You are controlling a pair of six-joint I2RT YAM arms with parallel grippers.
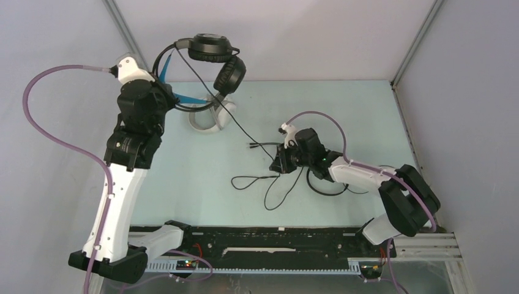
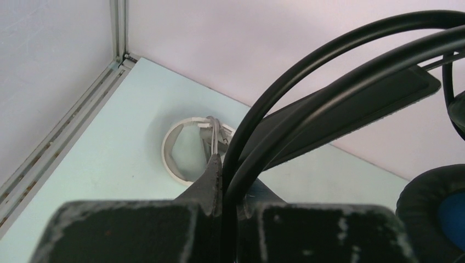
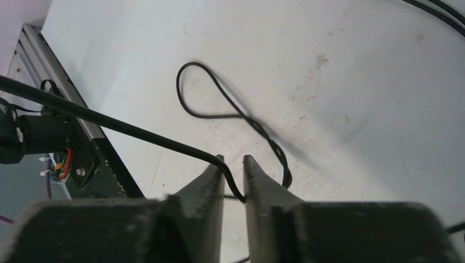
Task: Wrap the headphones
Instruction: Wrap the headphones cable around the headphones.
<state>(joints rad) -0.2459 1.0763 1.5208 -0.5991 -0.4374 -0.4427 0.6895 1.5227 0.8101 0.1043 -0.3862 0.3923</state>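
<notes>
The black headphones (image 1: 211, 47) with blue lining hang in the air at the back left. My left gripper (image 1: 169, 92) is shut on their headband (image 2: 340, 71), which runs between the fingers at the left gripper (image 2: 230, 181). One ear cushion (image 2: 433, 208) shows at the right. Their black cable (image 1: 257, 180) drops to the table and lies in loose loops. My right gripper (image 1: 278, 162) is low over those loops. Its jaws stand slightly apart at the right gripper (image 3: 233, 161), and the cable (image 3: 137, 131) passes loosely through the gap. A white ring-shaped object lies on the table below the black set.
A dark curved loop (image 1: 324, 188) lies partly hidden under my right forearm. The white ring-shaped object (image 2: 170, 148) sits close to the back wall. A black rail (image 1: 263, 236) runs along the near table edge, and enclosure walls stand left, right and behind.
</notes>
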